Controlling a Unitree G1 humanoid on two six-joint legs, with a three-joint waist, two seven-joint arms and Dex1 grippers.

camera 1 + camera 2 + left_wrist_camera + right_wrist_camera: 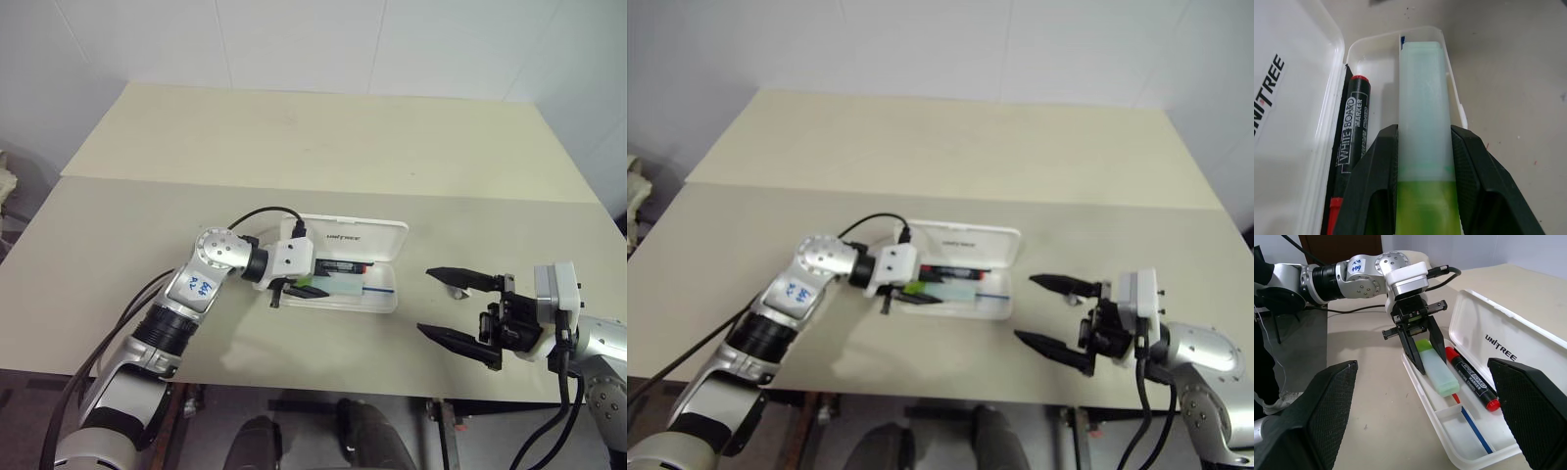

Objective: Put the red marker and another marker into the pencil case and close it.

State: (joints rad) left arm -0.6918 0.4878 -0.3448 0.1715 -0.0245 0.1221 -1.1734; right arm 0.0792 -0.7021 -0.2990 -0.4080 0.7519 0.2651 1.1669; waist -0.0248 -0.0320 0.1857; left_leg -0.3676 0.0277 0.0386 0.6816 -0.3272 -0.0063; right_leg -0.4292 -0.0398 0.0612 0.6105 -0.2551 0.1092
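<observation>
Left pincer [1421, 363] clamped on green highlighter [1422, 122], seemingly inside pencil case [1508, 345]; right pincer [453, 308] released.

Stood on a pale beige table [323, 147] (a straight seam crossing its top from side to side), backed by a plain white wall [294, 39].

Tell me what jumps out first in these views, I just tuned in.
The open pencil case at the table's middle, lid up, draws the eye first. The left tool is shut on the green highlighter, lowering it into the tray beside the red marker that lies along the hinge side. The right tool hangs wide open just to the case's right.
</observation>
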